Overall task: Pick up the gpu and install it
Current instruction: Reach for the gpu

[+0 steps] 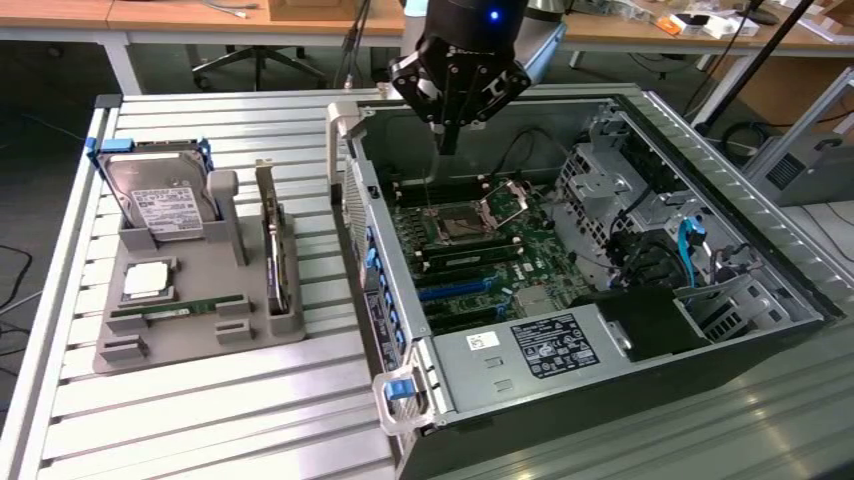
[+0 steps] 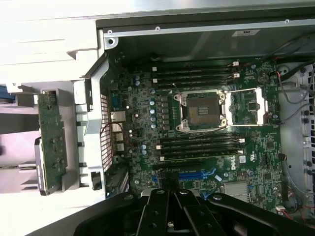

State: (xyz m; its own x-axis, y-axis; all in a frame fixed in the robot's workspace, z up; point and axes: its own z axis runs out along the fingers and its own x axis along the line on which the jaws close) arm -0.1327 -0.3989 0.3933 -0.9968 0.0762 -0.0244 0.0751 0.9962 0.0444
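Observation:
The gpu [image 1: 275, 252] stands on edge in a slot of the grey holder [image 1: 200, 335] on the table, left of the computer case in the exterior view; its silver bracket points toward the far end. In the wrist view the gpu [image 2: 51, 141] appears as a board upright in the same holder, outside the case wall. My gripper [image 1: 447, 145] hangs over the open case [image 1: 627, 330], above the middle part of the motherboard [image 1: 474, 245], well apart from the gpu. Its fingers are shut with nothing between them. The gripper [image 2: 170, 196] also hovers near the processor socket.
The holder also carries a hard drive with a blue frame [image 1: 158, 195], a square processor [image 1: 147, 280] and a narrow green RAM stick [image 1: 180, 310]. The empty processor socket [image 2: 203, 111] sits between memory slots. Drive cages and cables [image 1: 667, 230] fill the case's right side.

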